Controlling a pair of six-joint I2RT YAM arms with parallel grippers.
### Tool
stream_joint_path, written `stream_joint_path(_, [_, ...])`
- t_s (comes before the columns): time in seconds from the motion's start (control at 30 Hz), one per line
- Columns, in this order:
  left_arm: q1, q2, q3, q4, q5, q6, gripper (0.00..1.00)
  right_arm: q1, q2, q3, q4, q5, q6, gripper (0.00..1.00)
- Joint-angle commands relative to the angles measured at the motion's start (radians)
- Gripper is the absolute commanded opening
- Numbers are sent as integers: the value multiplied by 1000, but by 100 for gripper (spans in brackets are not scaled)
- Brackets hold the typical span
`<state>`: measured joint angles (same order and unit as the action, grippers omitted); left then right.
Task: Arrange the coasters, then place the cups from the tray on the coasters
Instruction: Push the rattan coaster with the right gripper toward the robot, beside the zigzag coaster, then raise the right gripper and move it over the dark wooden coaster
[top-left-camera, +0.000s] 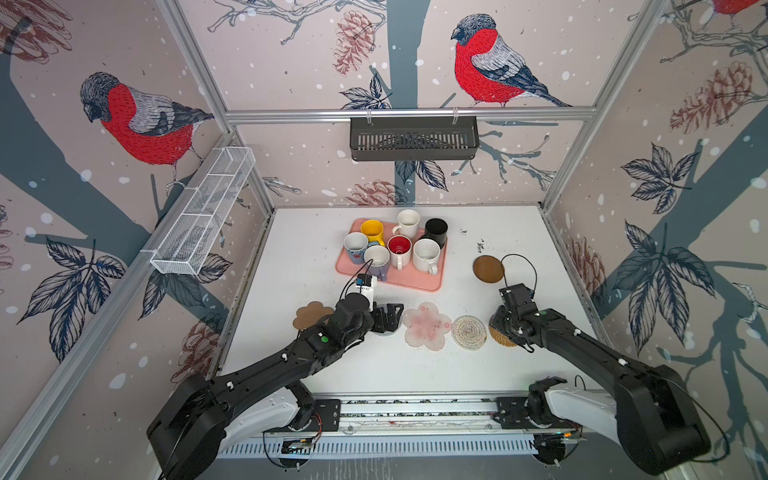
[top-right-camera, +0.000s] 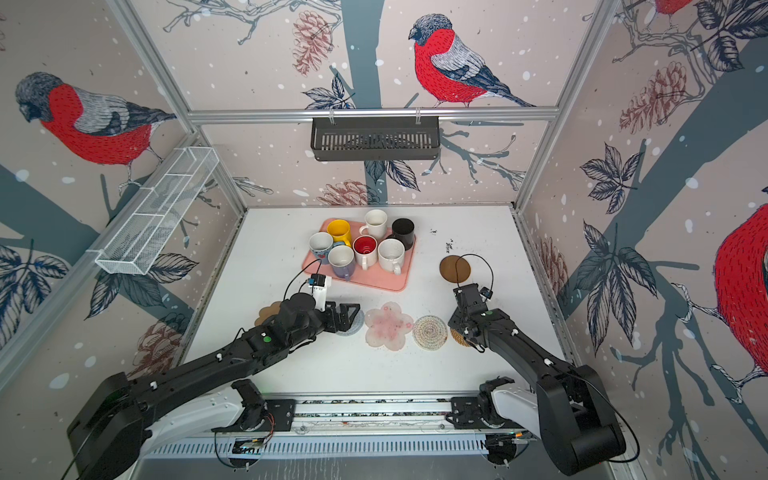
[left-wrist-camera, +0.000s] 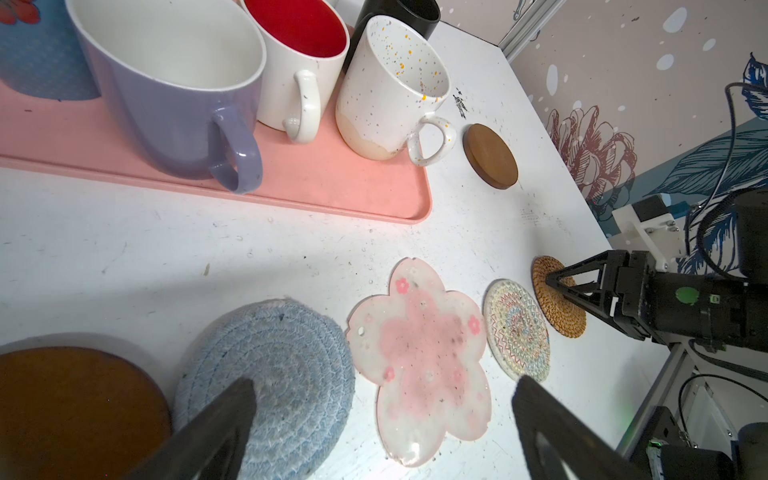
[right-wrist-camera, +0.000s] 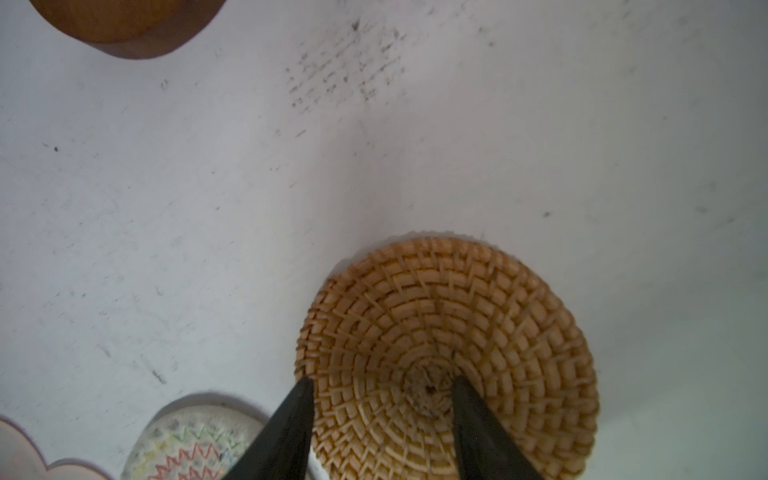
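Left gripper (left-wrist-camera: 384, 382): spread wide, empty; well clear of the table (top-left-camera: 291, 257), above the seam between the grey-blue crochet coaster (left-wrist-camera: 282, 353) and the pink-white flower coaster (top-left-camera: 427, 326). Right gripper (right-wrist-camera: 381, 380): about half spread; one tip at the rim of the golden rattan coaster (right-wrist-camera: 478, 311), the other near its centre; pressing or only touching, cannot tell; coaster flat on the table. Near-edge row, left to right in both top views: tan coaster (top-left-camera: 311, 313), brown round one (hidden under the left arm), grey-blue, flower, cream rope coaster (top-left-camera: 469, 332), rattan; neighbours just beside each other. Brown disc coaster (top-left-camera: 488, 269) alone, farther back, right of the tray (top-left-camera: 415, 280). All seven cups upright on the tray: yellow cup (top-left-camera: 372, 230), plain white cup (top-left-camera: 408, 220), black cup (top-left-camera: 436, 230), blue-handled cup (top-left-camera: 355, 247), lavender cup (top-left-camera: 377, 259), red-inside cup (top-left-camera: 400, 248), speckled cup (top-left-camera: 426, 253).
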<state>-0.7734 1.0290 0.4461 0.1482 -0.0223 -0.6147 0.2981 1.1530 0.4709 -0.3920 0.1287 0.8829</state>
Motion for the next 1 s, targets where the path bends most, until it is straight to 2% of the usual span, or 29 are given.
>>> stream_joint_path(0.0, [0,-7,2,16,0,-6,97,-2,19,4,-7,-19,-16,54])
stream_joint_path(0.33, [0,-12,31,-25,-18,7,97,-8,-1,45,-38,12,-40,55])
stream_joint_path(0.67, [1,-24,109,-101,-45,29,97,-16,-83,96,-85,21,-84,61])
stream_joint_path(0.97, [0,-62,175,-194,-67,39,97,-49,34,288,-55,14,-216,70])
